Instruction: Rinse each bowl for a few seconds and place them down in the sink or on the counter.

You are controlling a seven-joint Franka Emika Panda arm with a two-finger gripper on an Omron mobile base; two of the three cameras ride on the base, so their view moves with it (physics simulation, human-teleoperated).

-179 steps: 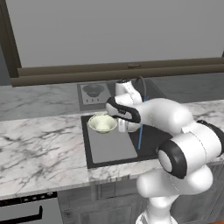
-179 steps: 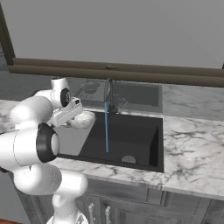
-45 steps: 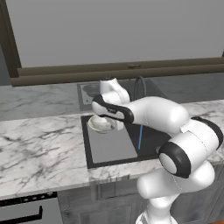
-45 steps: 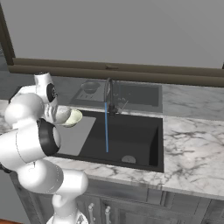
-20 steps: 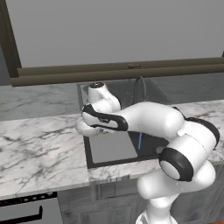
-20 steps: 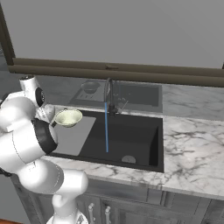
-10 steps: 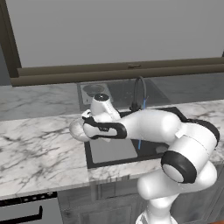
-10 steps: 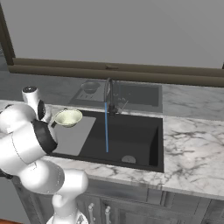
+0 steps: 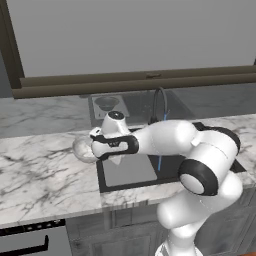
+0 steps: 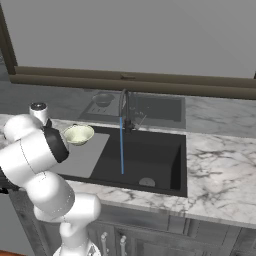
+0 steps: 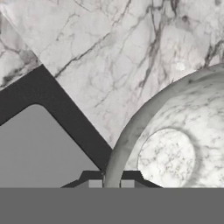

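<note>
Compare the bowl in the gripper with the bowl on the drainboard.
The held bowl is pinched at its rim by the shut gripper; the far bowl sits free. The held bowl is at the sink's left edge; the far bowl on the sink's grey drainboard. The held bowl looks marbled white-grey, the far bowl cream-green. Both are small, round, upright.

Pale cream bowl (image 10: pixel 78 134), black sink (image 10: pixel 150 155), white grey-veined marble counter (image 9: pixel 45 175).

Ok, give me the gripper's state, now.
Gripper: shut on the rim of the marbled white-grey bowl, held over the counter at the sink's left edge.
</note>
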